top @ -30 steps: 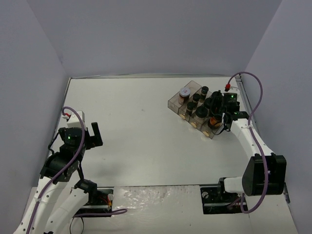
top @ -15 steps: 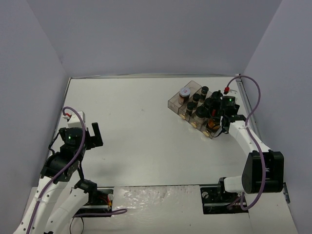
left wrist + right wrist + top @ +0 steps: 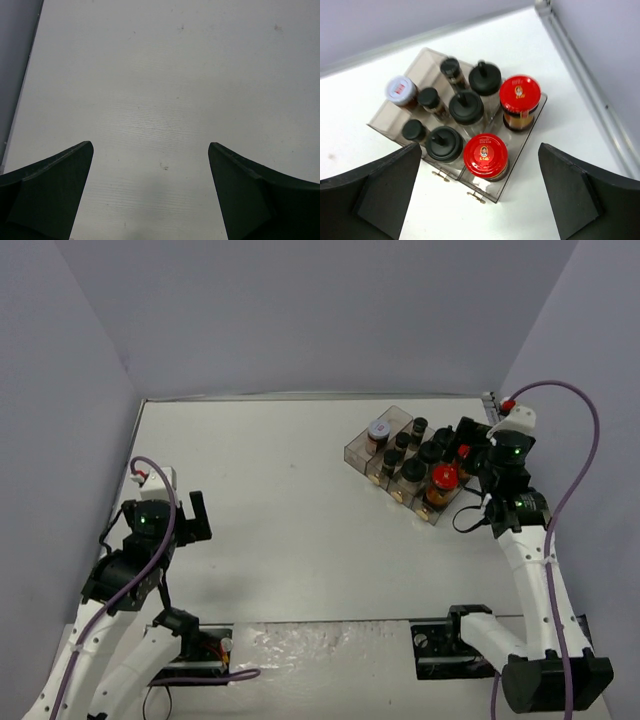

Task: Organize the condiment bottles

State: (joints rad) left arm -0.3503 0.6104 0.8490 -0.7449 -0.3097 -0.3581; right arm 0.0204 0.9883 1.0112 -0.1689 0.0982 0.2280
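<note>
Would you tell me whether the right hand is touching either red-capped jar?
Apart. The right wrist view shows white table between the right hand and both red-capped jars.

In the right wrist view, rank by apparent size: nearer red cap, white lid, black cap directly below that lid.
1. nearer red cap
2. white lid
3. black cap
The red cap's nearness may exaggerate it.
</note>
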